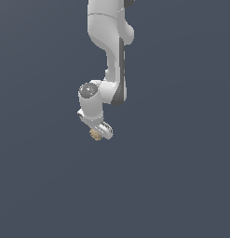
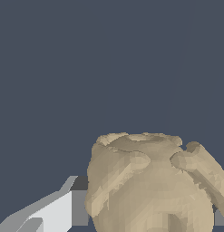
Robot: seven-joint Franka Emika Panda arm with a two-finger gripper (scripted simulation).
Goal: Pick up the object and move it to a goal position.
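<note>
Tan lumpy ball (image 2: 154, 186) at lower right of wrist view, gripped between closed pincer (image 1: 98, 132) fingers (image 2: 59, 210).

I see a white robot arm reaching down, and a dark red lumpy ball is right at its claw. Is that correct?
Only the colour is wrong. The lumpy ball is tan-beige, not dark red; the wrist view shows this clearly, with its bumpy surface next to a claw finger. The rest holds: in the exterior view the white arm reaches down and the ball sits right at the claw.

Flat even light, sharp renders, no shadows, no glare
</note>
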